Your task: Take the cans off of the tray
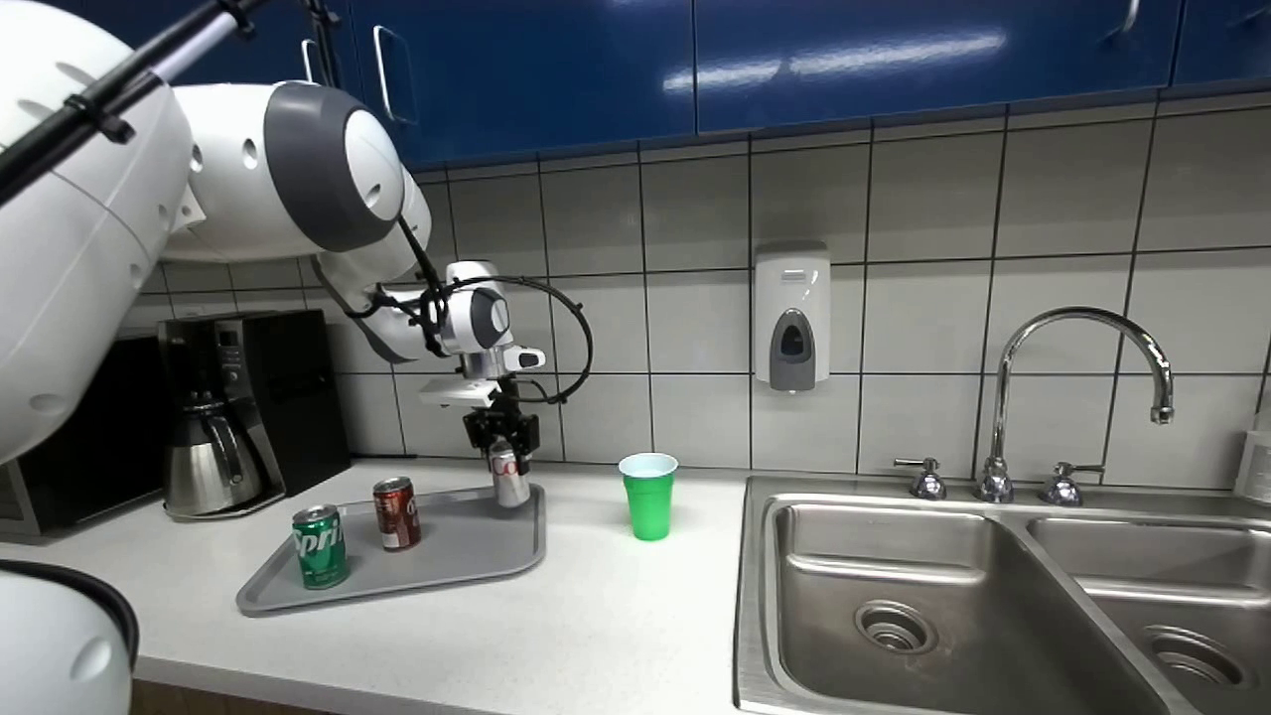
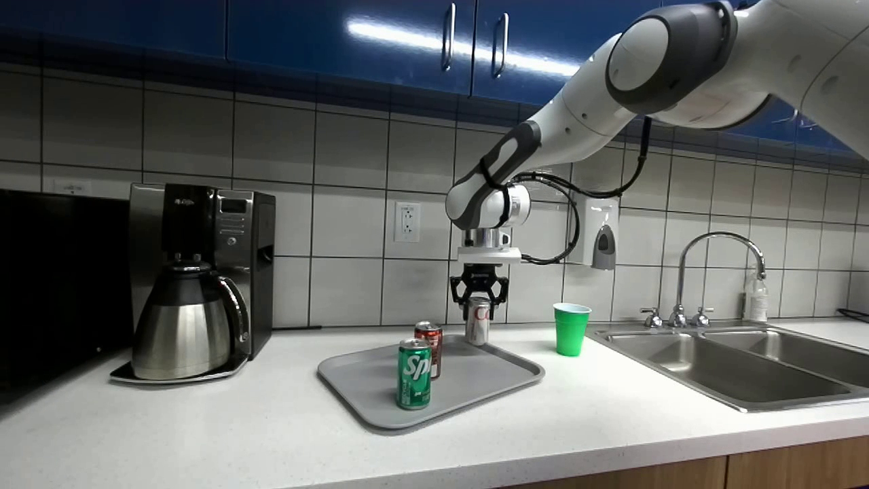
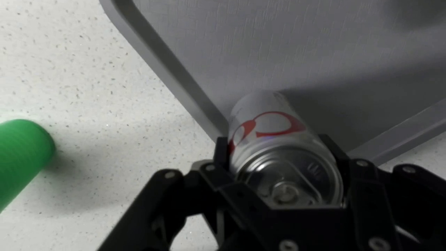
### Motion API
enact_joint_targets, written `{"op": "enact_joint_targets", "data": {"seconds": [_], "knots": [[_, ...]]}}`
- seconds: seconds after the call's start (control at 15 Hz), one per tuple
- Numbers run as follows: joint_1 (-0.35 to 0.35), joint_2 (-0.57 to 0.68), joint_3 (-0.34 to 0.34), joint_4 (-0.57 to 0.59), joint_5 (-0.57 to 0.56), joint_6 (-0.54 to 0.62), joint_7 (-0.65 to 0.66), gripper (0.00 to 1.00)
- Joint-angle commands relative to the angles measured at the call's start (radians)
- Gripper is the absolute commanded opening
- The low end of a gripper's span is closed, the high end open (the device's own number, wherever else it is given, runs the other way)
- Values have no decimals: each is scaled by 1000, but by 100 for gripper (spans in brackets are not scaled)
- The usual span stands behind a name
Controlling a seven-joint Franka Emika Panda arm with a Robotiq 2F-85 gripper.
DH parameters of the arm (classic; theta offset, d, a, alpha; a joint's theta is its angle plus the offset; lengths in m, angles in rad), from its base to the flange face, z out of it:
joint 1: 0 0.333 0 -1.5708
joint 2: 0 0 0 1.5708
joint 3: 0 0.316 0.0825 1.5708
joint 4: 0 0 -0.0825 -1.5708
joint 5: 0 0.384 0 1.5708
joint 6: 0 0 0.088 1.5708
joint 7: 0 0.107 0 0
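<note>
Clasping a silver soda can [image 1: 511, 485] with red lettering by its upper part, the black gripper [image 1: 507, 459] hangs over a corner of the grey tray [image 1: 477, 534] in an exterior view. A green Sprite can [image 1: 321, 548] and a dark red soda can [image 1: 397, 514] stand upright on the tray, apart from each other. A bright green plastic cup [image 1: 650, 504] stands on the white countertop [image 1: 596, 616] between the tray and the double-bowl steel sink [image 1: 757, 596]. A soap dispenser [image 1: 791, 308] is fixed to the tiled wall [image 1: 700, 318].

In an exterior view, a coffee maker [image 2: 234, 261] with a steel carafe [image 2: 182, 339] stands on the countertop, apart from the tray. The Sprite can partly hides the dark red soda can, and the silver soda can is upright at the tray corner nearest the wall; whether its base touches the tray I cannot tell.

In the wrist view, the fingers [image 3: 221, 153] hold the silver soda can from opposite sides, its lid [image 3: 289, 176] and pull tab [image 3: 285, 192] facing the camera. Its lower end is over the tray floor, between two sides of the low rim [image 3: 165, 71].
</note>
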Motion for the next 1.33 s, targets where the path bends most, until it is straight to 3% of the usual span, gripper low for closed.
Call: {"op": "enact_joint_targets", "data": {"seconds": [0.0, 1.27], "knots": [[2, -46, -17, -33, 6, 7, 34, 39], [-34, -38, -97, -50, 14, 11, 158, 39]]}}
